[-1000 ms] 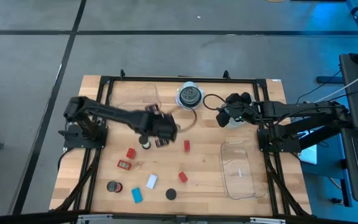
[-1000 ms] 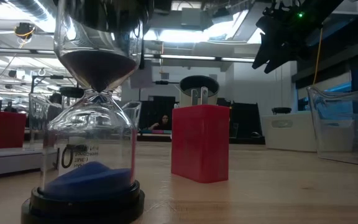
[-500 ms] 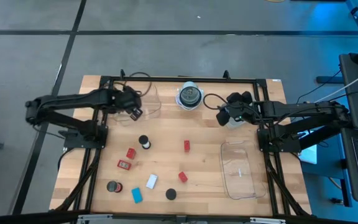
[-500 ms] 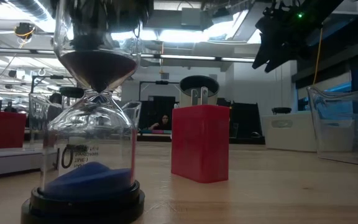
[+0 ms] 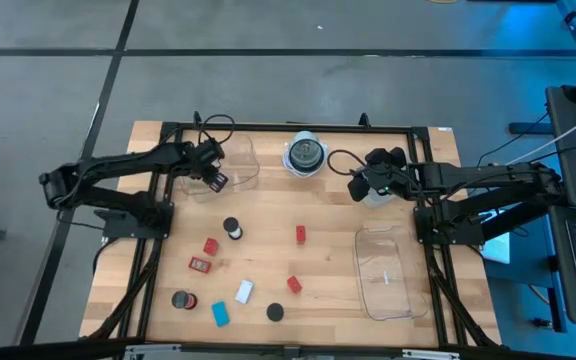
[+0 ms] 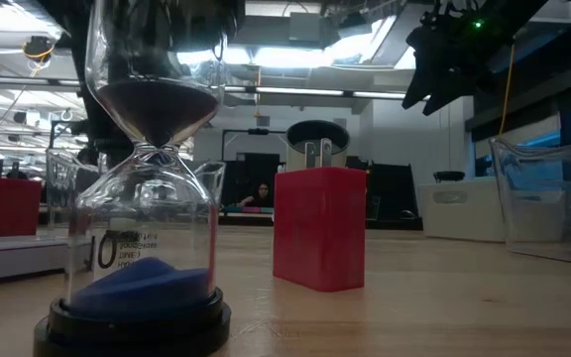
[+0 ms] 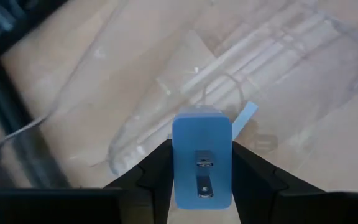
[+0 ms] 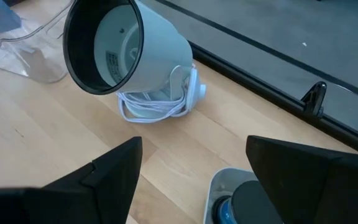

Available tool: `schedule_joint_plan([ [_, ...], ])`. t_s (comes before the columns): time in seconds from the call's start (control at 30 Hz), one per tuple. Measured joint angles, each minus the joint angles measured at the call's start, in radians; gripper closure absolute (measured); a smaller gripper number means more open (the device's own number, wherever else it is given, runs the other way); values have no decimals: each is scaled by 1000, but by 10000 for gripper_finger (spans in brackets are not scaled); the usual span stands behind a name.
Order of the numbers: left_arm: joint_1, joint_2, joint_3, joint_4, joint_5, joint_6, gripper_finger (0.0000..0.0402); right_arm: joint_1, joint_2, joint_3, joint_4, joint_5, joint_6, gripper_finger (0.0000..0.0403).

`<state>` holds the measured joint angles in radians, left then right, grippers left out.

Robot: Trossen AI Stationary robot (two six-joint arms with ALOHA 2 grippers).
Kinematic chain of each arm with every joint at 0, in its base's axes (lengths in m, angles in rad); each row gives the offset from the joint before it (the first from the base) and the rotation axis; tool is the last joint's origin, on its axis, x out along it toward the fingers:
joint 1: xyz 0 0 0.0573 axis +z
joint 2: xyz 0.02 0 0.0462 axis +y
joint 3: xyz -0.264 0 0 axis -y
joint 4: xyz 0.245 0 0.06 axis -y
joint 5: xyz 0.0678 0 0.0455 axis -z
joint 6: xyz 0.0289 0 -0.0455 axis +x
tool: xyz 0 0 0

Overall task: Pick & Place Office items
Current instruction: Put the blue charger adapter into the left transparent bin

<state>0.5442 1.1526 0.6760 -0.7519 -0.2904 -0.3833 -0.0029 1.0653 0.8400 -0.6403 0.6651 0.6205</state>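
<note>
My left gripper (image 5: pixel 213 178) hangs over the clear tray (image 5: pixel 236 160) at the table's far left, shut on a blue block (image 7: pixel 202 155) with a small metal piece on its face. Red pieces (image 5: pixel 210 246) (image 5: pixel 300 234) (image 5: pixel 294 284), a red-framed tag (image 5: pixel 200 265), a white block (image 5: pixel 244 291), another blue block (image 5: pixel 221 314) and upright things with black end caps are on the wood. My right gripper (image 5: pixel 365 186) waits open at the far right, above a white cup-like thing (image 8: pixel 229 193). My left gripper pinches the blue block by its two long sides (image 7: pixel 178 163) between its two fingers (image 7: pixel 156 171). The fingers slant steeply down from above. The block hangs clear above the clear tray's floor (image 7: pixel 278 74), its face with the metal piece turned toward the wrist.
A white-rimmed dark round object (image 5: pixel 306 155) with a coiled white cable stands at the far middle. A second clear tray (image 5: pixel 383 270) lies at the right. A small hourglass (image 5: pixel 232 229) stands mid-table. A black frame (image 5: pixel 168 130) borders the wood.
My left gripper has swung from the table's middle toward the left and far edge, rolling as it went. It now hangs over the clear tray, and the blue block has travelled with it. My right arm has kept still.
</note>
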Motion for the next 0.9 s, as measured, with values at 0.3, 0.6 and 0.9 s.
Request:
schedule_joint_plan([
  [0.3, 89, 100, -17, 68, 66, 75, 274, 0, 0, 0, 0, -2, 1, 112],
  [0.6, 108, 134, -15, 111, 77, 109, 273, 0, 0, 0, 0, -3, 0, 112],
  [0.9, 107, 126, -13, 86, 79, 104, 248, 0, 0, 0, 0, -3, -4, 112],
])
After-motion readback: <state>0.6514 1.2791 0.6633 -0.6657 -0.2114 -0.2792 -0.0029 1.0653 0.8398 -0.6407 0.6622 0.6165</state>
